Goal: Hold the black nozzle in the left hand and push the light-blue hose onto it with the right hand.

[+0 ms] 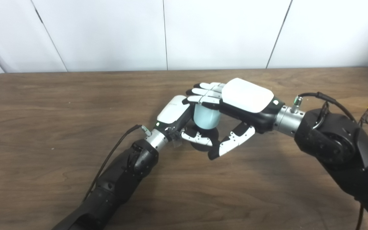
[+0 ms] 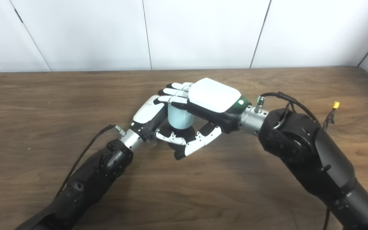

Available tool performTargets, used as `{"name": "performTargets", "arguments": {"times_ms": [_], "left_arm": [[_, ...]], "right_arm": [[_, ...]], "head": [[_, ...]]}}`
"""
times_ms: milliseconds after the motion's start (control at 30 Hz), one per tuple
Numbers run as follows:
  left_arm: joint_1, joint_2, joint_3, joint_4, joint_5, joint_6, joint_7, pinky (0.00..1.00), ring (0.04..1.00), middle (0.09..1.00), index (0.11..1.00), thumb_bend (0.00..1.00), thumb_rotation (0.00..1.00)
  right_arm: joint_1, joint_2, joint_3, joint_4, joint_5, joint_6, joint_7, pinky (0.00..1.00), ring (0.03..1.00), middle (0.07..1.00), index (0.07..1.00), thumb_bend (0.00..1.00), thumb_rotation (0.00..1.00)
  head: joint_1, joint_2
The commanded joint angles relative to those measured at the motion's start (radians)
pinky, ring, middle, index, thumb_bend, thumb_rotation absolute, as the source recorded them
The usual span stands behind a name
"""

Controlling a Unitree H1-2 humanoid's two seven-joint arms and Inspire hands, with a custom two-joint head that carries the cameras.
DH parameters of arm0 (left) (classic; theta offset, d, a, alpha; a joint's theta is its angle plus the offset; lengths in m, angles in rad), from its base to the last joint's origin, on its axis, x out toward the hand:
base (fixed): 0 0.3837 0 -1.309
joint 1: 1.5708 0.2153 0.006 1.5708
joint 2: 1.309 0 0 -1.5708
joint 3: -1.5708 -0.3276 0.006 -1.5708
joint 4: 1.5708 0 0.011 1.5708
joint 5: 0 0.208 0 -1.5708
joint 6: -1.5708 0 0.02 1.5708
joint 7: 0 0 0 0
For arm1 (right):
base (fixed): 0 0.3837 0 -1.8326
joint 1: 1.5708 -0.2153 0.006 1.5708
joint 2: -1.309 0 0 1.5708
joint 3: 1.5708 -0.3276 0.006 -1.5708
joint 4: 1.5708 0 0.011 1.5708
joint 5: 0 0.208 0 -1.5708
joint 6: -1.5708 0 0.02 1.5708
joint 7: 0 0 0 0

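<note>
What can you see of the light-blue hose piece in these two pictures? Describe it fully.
The light-blue hose shows as a short, smooth, pale cylinder, matte like soft plastic, standing about upright above the table. The right robot hand covers its top with its fingers. Its lower end meets the black nozzle, held by the left robot hand. Its ends are hidden.

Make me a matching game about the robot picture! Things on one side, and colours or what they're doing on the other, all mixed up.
Things:
1. light-blue hose
2. black nozzle
3. right hand
4. table

Descriptions:
A. brown wood
B. fingers lie over the top of the hose
C. pale tube standing upright between the hands
D. dark part under the hose, by the left hand

Pairs: 1-C, 2-D, 3-B, 4-A
</note>
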State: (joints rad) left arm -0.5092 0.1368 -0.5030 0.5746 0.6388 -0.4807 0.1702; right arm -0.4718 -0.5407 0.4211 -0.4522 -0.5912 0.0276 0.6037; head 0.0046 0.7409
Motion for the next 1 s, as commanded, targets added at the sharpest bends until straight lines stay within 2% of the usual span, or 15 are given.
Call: {"name": "performTargets", "arguments": {"times_ms": [0, 100, 233, 300, 467, 600, 767, 833, 967], "left_arm": [[0.179, 0.011, -0.041, 0.102, 0.035, 0.044, -0.016, 0.34, 0.403, 0.449, 0.498, 0.5, 0.0], [0.178, 0.009, -0.042, 0.108, 0.035, 0.038, -0.008, 0.31, 0.385, 0.425, 0.496, 0.5, 0.0], [0.175, 0.005, -0.04, 0.125, 0.027, 0.027, -0.002, 0.3, 0.402, 0.439, 0.488, 0.5, 0.0], [0.176, 0.005, -0.041, 0.122, 0.03, 0.032, -0.001, 0.28, 0.411, 0.45, 0.493, 0.5, 0.0], [0.176, 0.006, -0.042, 0.118, 0.033, 0.036, 0.001, 0.31, 0.376, 0.42, 0.499, 0.5, 0.0], [0.178, 0.008, -0.038, 0.105, 0.019, 0.05, -0.023, 0.35, 0.402, 0.455, 0.498, 0.5, 0.0], [0.174, 0.009, -0.038, 0.107, 0.013, 0.046, -0.028, 0.36, 0.409, 0.465, 0.498, 0.5, 0.0], [0.174, 0.009, -0.037, 0.105, 0.012, 0.047, -0.03, 0.35, 0.4, 0.449, 0.501, 0.5, 0.0], [0.176, 0.009, -0.037, 0.1, 0.018, 0.054, -0.025, 0.34, 0.394, 0.438, 0.501, 0.5, 0.0]], "right_arm": [[0.018, 0.014, 0.087, 0.053, 0.009, 0.014, 0.132, 0.91, 0.976, 0.965, 0.928, 0.84, 0.87], [-0.001, 0.034, 0.106, 0.08, -0.001, 0.007, 0.128, 0.91, 0.979, 0.968, 0.933, 0.84, 0.89], [-0.021, 0.051, 0.129, 0.11, -0.012, 0.004, 0.137, 0.9, 0.97, 0.967, 0.928, 0.85, 0.91], [-0.025, 0.05, 0.136, 0.115, -0.015, 0.011, 0.143, 0.9, 0.969, 0.968, 0.929, 0.86, 0.91], [-0.015, 0.038, 0.133, 0.121, -0.008, 0.003, 0.128, 0.89, 0.966, 0.966, 0.927, 0.86, 0.91], [0.008, 0.041, 0.088, 0.11, 0.003, -0.015, 0.057, 0.9, 0.967, 0.965, 0.937, 0.85, 0.89], [0.019, 0.057, 0.011, 0.088, -0.007, -0.045, -0.058, 0.92, 0.998, 1.0, 0.995, 0.79, 0.86], [0.018, 0.06, -0.011, 0.084, -0.002, -0.059, -0.078, 0.96, 1.0, 1.0, 0.999, 0.75, 0.87], [0.02, 0.061, -0.063, 0.069, 0.041, -0.07, -0.097, 0.96, 1.0, 1.0, 1.0, 0.71, 0.86]], "head": [[0.0, 0.004], [0.001, 0.004], [0.003, 0.005], [0.003, 0.006], [0.002, 0.006], [0.0, 0.005], [-0.002, 0.004], [0.0, 0.002], [0.0, 0.002]]}}
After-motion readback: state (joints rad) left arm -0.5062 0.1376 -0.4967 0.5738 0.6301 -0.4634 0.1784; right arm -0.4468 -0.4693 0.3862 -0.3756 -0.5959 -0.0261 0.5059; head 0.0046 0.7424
